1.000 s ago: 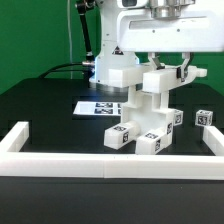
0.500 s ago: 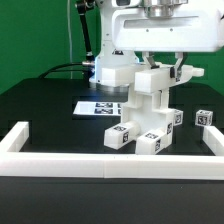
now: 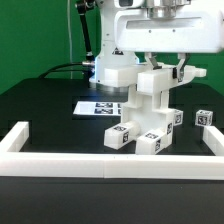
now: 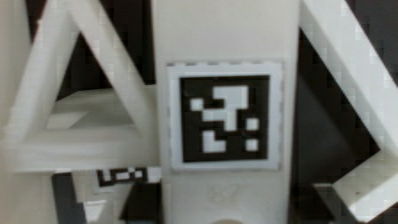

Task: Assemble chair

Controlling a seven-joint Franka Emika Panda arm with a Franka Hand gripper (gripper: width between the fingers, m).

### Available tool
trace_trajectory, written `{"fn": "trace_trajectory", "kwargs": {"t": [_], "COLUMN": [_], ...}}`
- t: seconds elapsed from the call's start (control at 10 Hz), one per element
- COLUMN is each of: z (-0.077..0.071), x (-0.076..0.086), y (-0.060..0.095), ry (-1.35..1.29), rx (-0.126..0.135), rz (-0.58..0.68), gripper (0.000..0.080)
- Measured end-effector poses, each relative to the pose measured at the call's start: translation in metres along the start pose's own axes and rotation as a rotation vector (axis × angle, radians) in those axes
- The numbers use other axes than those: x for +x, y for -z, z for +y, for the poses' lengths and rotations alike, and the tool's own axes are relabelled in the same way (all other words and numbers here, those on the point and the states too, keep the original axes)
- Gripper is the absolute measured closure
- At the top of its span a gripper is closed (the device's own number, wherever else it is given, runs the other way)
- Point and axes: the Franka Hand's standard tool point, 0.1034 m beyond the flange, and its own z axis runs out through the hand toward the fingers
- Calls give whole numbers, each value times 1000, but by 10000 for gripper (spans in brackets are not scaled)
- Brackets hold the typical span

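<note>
The only markings to be read are square black-and-white tags with blocky patterns; in the wrist view one such tag (image 4: pixel 224 112) sits framed in black on a white upright bar (image 4: pixel 222 40) that fills the middle of the picture, and part of a second, smaller tag (image 4: pixel 121 177) shows close by it, too cut off to make out; in the exterior view more tags face the camera on the two low blocks at the foot of the chair (image 3: pixel 147 110), on a loose block (image 3: pixel 205 118) lying apart toward the exterior view's right, and in a row on the marker board (image 3: pixel 93 106), which lies flat behind the chair toward the exterior view's left; the hand (image 3: pixel 164 68) hangs straight down from the white arm (image 3: pixel 160 30) over the chair, its jaws drawn close together and clamped on the chair's top piece, one jaw on each side of it; the chair stands part-built and upright in the middle of the black worktop (image 3: pixel 45 115), a stepped stack of matte white blocks rising from the two low blocks to the gripped top; it stands inside the white rails (image 3: pixel 100 166) that border the worktop at the front and both sides, apart from them; a green backdrop (image 3: pixel 30 40) hangs behind the scene.
</note>
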Motion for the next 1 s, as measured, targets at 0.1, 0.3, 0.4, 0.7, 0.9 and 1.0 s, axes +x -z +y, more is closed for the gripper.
{"fn": "trace_trajectory", "kwargs": {"t": [0.1, 0.3, 0.4, 0.7, 0.9, 1.0], "z": [-1, -2, -2, -2, -2, -1], "x": [0, 1, 1, 2, 2, 2], "y": [0, 0, 0, 0, 0, 0], "ry": [2, 9, 12, 12, 12, 11], "rx": [2, 8, 8, 8, 9, 9], "rz": [3, 15, 16, 16, 18, 18], "gripper": [509, 509, 509, 509, 509, 509]}}
